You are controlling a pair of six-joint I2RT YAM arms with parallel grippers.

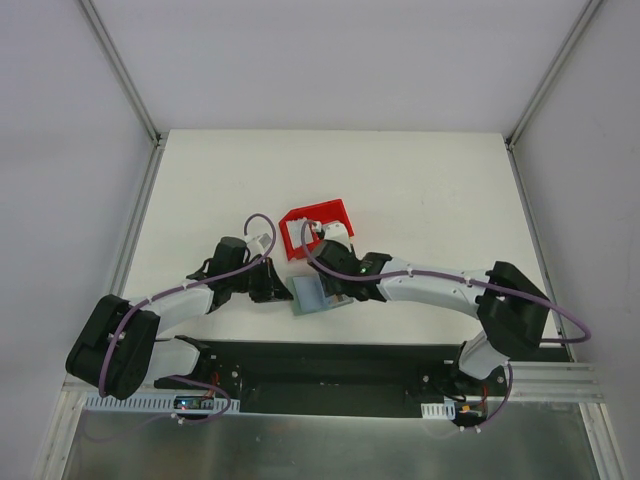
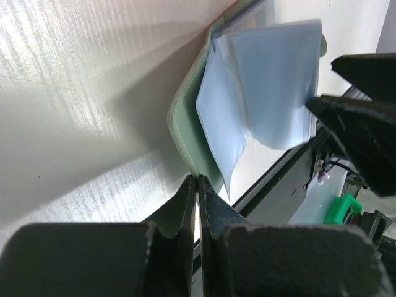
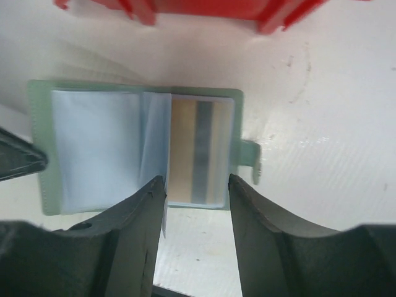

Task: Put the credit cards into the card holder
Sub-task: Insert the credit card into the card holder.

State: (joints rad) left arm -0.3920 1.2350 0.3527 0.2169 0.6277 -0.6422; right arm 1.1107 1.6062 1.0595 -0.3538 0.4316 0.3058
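One credit card [image 3: 199, 151], orange-gold with a grey stripe, sits inside a clear sleeve on the right half of the card holder [image 1: 308, 296]. The holder lies open on the white table [image 1: 420, 190], just near of the red bin [image 1: 316, 228] and between the two arms. Left gripper [image 2: 197, 187] is clenched on the left edge of the holder's green cover, fingers pressed together; right gripper [image 3: 197, 184] is released, jaws spread and straddling the near edge of the card-bearing page, with the snap tab [image 3: 250, 159] projecting just right of it.
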